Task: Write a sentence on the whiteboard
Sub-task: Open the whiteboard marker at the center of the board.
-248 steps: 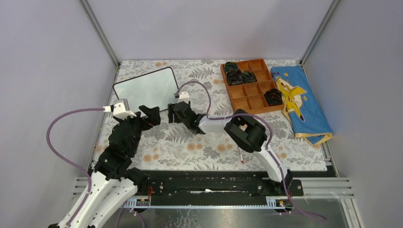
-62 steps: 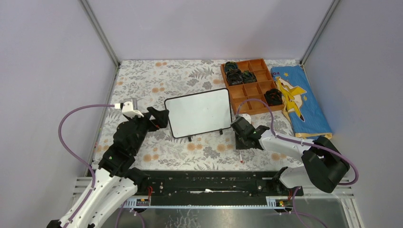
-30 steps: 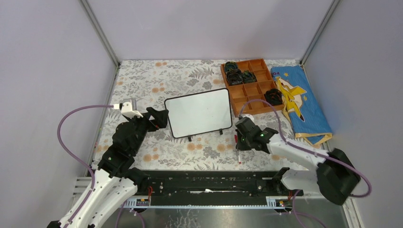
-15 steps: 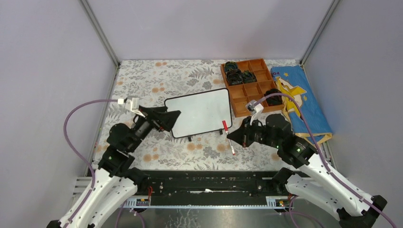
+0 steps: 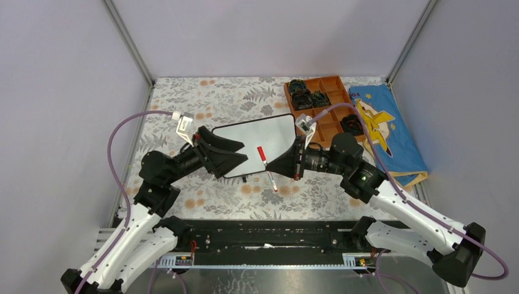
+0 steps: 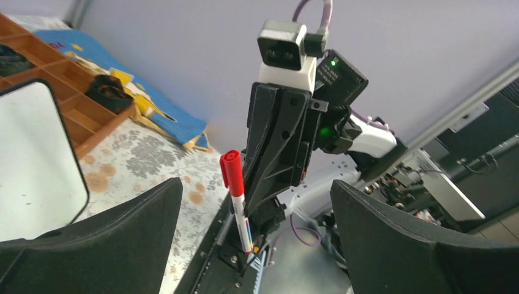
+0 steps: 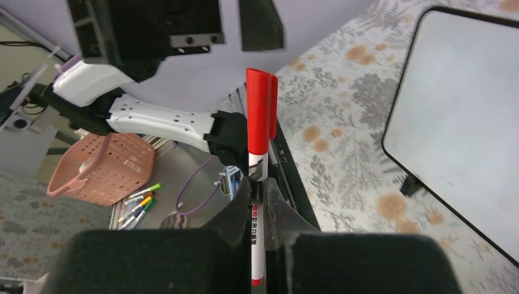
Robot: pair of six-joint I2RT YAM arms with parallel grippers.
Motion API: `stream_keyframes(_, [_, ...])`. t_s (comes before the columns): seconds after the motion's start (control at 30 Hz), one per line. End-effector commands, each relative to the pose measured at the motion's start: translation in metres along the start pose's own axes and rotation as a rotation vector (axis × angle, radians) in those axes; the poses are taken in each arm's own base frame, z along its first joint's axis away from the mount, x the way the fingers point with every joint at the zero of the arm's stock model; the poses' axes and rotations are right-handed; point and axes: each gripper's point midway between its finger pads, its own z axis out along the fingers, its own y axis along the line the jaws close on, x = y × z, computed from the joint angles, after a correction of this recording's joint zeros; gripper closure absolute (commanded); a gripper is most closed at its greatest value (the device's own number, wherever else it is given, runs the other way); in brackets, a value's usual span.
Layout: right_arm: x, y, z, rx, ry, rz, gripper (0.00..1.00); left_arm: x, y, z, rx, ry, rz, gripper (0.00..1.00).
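I see one whiteboard (image 5: pixel 260 131), a white rectangle with rounded corners and a thin black frame, sitting mid-table on the floral-patterned table (image 5: pixel 183 104). My left hand (image 5: pixel 243 153) hangs over the board's left side, fingers spread wide and holding nothing. My right hand (image 7: pixel 258 193) hangs over the near right corner, clenched on one marker (image 5: pixel 267 170). The marker has a slim white barrel and a red cap, and it sits between the two hands. Past the board's far right corner is one brown tray (image 5: pixel 330 107) of square compartments holding four dark lumps. Beside it lies one blue cloth (image 5: pixel 392 135) with a yellow print.
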Motion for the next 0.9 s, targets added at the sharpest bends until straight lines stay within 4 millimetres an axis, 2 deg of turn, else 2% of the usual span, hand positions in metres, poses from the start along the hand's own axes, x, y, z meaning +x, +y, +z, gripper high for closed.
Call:
stream_keyframes(0.0, [-0.038,0.045,0.009,-0.144,-0.092,-0.09,1.0,0.001,-0.025,0.005,0.135,0.048,-0.028,0.02])
stream_keyframes(0.2, [-0.038,0.052,0.018,-0.167,-0.095,-0.093,1.0,0.005,-0.015,0.011,0.116,0.066,-0.057,0.06])
stream_keyframes(0.3, [-0.036,0.052,0.022,-0.164,-0.091,-0.09,1.0,0.004,-0.016,0.011,0.13,0.058,-0.059,0.12])
stream_keyframes(0.7, [-0.033,0.044,0.033,-0.145,-0.092,-0.081,1.0,0.014,-0.02,0.014,0.176,0.097,-0.068,0.52])
stream_keyframes(0.87, [-0.033,0.045,0.036,-0.147,-0.091,-0.079,1.0,0.015,-0.021,0.013,0.176,0.098,-0.064,0.63])
